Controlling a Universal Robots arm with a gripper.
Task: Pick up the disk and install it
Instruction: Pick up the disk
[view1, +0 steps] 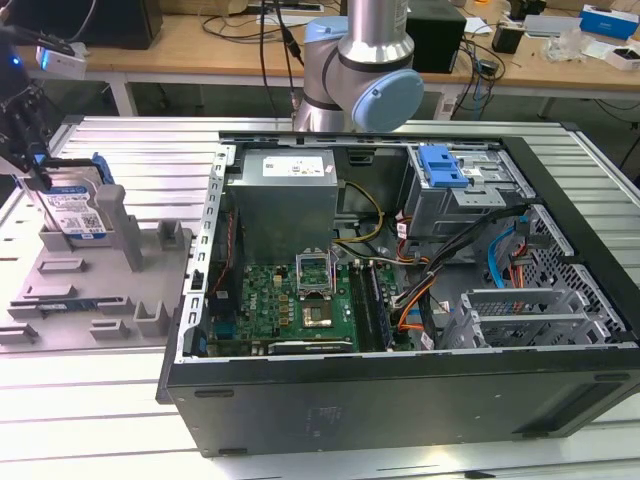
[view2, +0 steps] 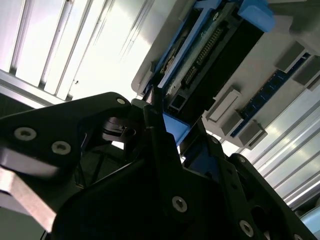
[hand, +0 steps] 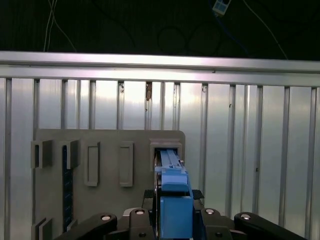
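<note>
The disk (view1: 78, 212) stands on edge in a slot of the grey fixture plate (view1: 100, 290) at the exterior view's left. Its white-and-blue label faces the camera and blue carrier frame runs along its edges. My gripper (view1: 38, 170) is at the disk's upper left corner, shut on the blue frame. In the first wrist view the blue frame edge (hand: 175, 197) sits between the black fingers of my gripper (hand: 174, 214), over the fixture's slot. The second wrist view shows the disk's connector end (view2: 200, 55) and blue frame just past my gripper (view2: 167, 127).
An open computer case (view1: 400, 400) lies in the middle, with a motherboard (view1: 300, 300), a power supply (view1: 285, 195) and a drive cage carrying a blue clip (view1: 442, 165). The arm's base (view1: 360, 70) stands behind it. The ribbed aluminium table (view1: 80, 390) lies underneath.
</note>
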